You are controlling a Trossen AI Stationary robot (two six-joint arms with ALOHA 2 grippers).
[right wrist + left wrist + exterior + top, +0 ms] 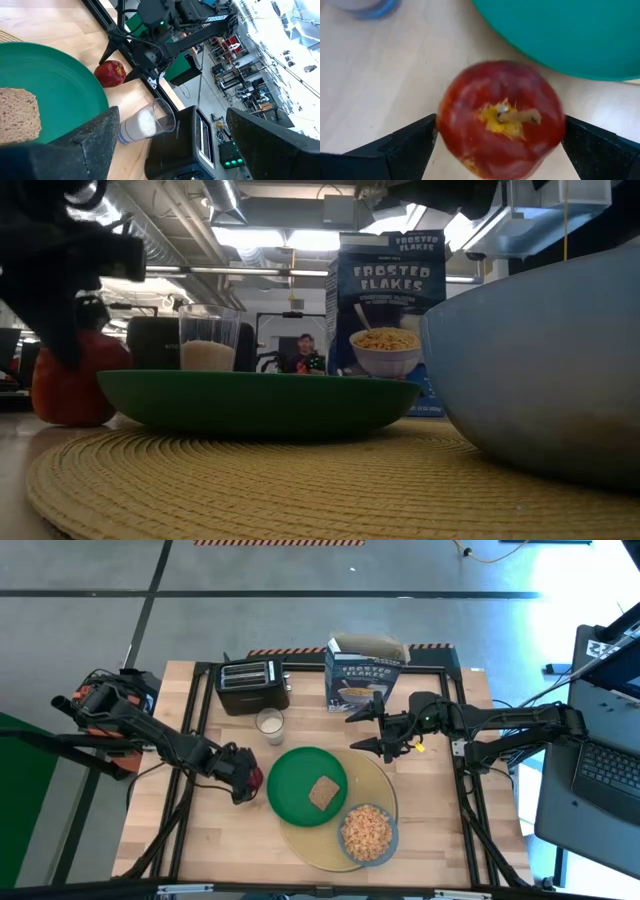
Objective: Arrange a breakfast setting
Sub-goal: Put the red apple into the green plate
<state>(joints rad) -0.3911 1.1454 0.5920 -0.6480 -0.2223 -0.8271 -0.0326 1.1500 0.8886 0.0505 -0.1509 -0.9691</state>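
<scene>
Two claws are spread: the left claw (243, 783) straddles the round red apple (501, 119) resting on the wooden desk (200, 830) just beside the round green plate (298, 780), fingers apart and apparently not pinching (about to grasp, I judge). Next it should close on the fruit. The right claw (372, 727), empty, hovers beyond the plate, near the blue cereal box (362, 678). Only the high view shows both the brown toast slice (323, 792) on the plate and the flake-filled blue-grey bowl (367, 832); the left wrist view alone shows the apple's stem.
</scene>
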